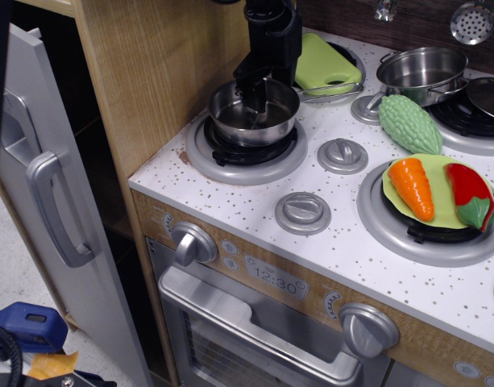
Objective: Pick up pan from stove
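The pan, a small shiny steel pot, sits on the front-left burner of the stove, which has a white speckled top. My black gripper comes straight down from above at the pan's back side. One finger reaches into the pan's inside near the far rim, the other is outside behind it. The jaws are wide open and hold nothing. The arm hides part of the far rim.
A wooden cabinet wall stands close to the left of the pan. A green board lies on the back burner, with a wider steel pot further right. A green gourd, a carrot and a red pepper lie at right.
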Controlling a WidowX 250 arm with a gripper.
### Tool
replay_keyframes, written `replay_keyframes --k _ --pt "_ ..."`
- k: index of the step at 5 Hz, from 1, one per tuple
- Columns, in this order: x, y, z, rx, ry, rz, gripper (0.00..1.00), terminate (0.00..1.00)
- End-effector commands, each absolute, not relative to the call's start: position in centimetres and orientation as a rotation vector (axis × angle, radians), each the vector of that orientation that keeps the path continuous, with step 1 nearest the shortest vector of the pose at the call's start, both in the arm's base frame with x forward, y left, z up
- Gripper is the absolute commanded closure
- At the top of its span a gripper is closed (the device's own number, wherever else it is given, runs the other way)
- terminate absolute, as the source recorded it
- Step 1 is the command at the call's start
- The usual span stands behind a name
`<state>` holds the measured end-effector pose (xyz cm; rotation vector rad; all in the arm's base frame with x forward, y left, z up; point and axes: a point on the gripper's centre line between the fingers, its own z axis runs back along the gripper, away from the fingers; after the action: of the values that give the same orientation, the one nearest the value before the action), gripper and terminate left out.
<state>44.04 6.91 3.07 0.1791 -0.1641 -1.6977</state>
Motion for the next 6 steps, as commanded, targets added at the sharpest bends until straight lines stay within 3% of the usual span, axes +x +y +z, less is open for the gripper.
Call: replay_keyframes --k 1,2,5,6 --pt "44.9 7.6 4.3 0.209 -0.207 -1.682 1.0 0.0" --pt "44.8 7.5 5.0 0.211 -0.185 -1.68 1.0 0.0" --pt "43.5 5.8 10.5 0.241 -0.061 -1.641 1.0 0.0" --pt "43.3 5.2 11.1 0.247 -0.044 -1.631 1.0 0.0"
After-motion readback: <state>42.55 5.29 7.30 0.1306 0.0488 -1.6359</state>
